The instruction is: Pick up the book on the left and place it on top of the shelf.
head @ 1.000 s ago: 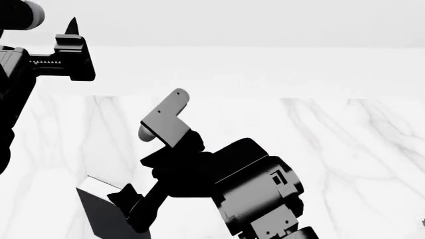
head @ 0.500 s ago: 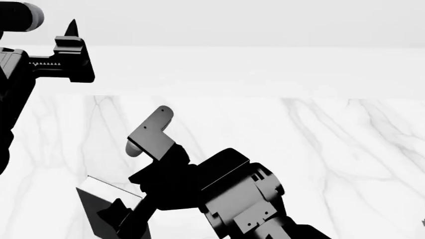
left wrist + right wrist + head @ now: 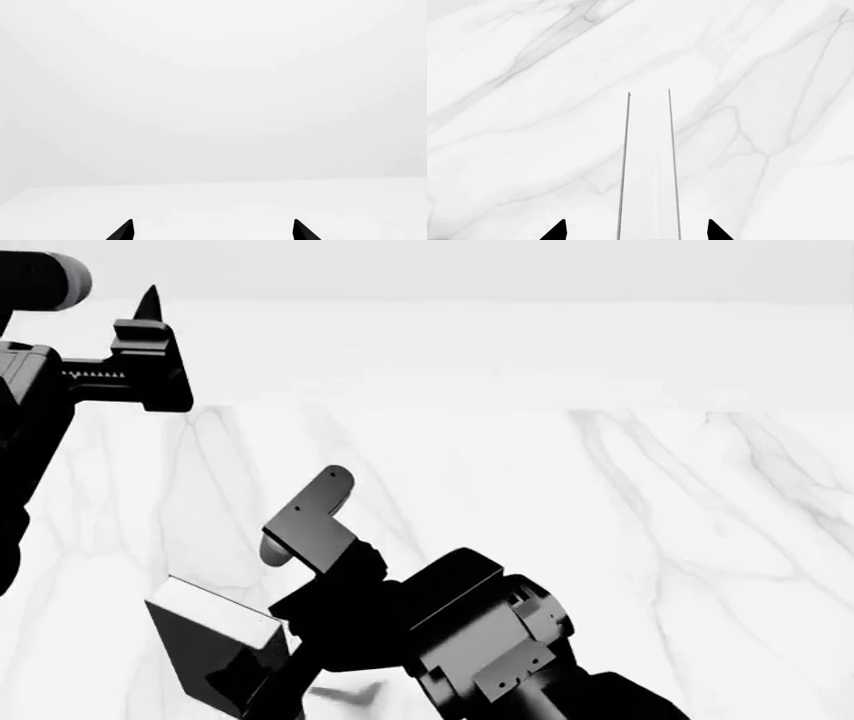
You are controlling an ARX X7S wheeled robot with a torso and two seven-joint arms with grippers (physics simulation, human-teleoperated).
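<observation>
Right pincer straddles the book, tips either side of its white page edges; whether it actually grips cannot be told. Left pincer hangs open, empty. Book sits low-left over the marble surface. Keep it level while lifting.
</observation>
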